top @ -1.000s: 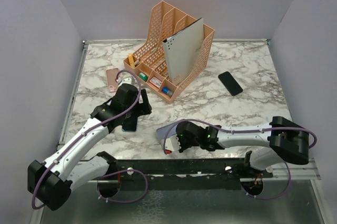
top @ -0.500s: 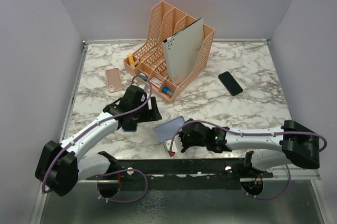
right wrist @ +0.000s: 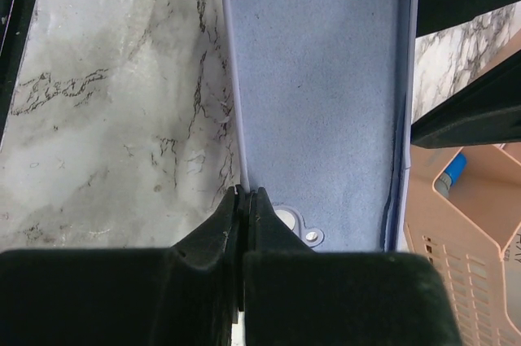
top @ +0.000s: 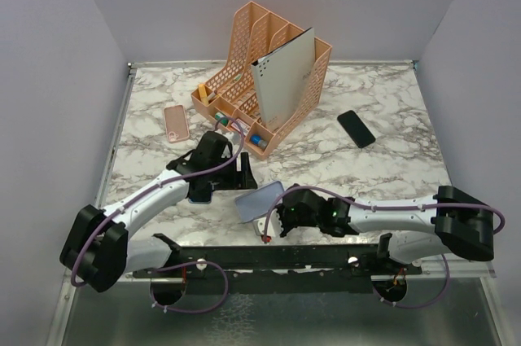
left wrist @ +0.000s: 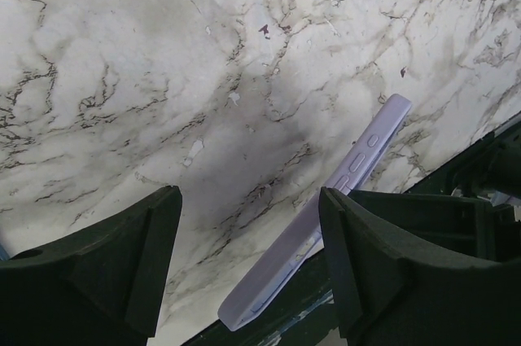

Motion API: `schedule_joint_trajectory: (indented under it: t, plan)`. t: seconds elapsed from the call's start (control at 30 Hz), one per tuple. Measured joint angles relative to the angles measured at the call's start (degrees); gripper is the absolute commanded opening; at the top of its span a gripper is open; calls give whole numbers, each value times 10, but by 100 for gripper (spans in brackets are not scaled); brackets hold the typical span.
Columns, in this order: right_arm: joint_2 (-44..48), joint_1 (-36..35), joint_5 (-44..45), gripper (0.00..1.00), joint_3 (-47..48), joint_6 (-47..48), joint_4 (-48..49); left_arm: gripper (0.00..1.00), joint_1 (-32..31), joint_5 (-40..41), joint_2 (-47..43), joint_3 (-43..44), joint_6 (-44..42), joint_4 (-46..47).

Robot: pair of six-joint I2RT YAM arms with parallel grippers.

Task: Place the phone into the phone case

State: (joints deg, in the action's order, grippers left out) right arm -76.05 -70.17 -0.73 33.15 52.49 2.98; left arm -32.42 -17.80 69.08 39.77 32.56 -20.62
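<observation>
**Status: case secured, phone not yet inserted.**

1. The right pincer [right wrist: 244,196] is fully closed on the long edge of the lavender phone case [right wrist: 321,94], near its camera cut-out. The case is held tilted above the desk [top: 383,175], near the front edge, with its open, felt-lined side facing up. The cavity is empty, with no phone in it.

2. The left pincer [left wrist: 248,228] has its jaws well apart and holds nothing. Bare marble and an edge of the case show between them. It hovers just beside the raised end of the case.

3. A black phone [top: 356,128] lies flat on the right side of the desk, well apart from both arms and untouched. A dark flat item [top: 199,193] lies under the left forearm. It may be a second phone, but the arm hides most of it, so this cannot be confirmed.

4. A pink case [top: 175,123] lies at the left and a peach organiser [top: 269,69] stands at the back. Neither takes part in the task.

**Remaining work:** pick up a phone, align it with the open cavity and press it in until the rim seats all round. On this evidence the task is at an early stage — the case is presented, but the main step has not begun.
</observation>
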Motion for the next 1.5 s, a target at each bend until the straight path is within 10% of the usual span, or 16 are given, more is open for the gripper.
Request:
schedule_joint_trajectory:
  t: [0.5, 1.5]
  plan:
    - [0, 0, 12, 1, -10, -14, 7, 32, -15, 6, 78, -2, 5, 23]
    - [103, 1, 175, 55, -71, -186, 119, 38, -21, 12, 137, -7, 26, 27]
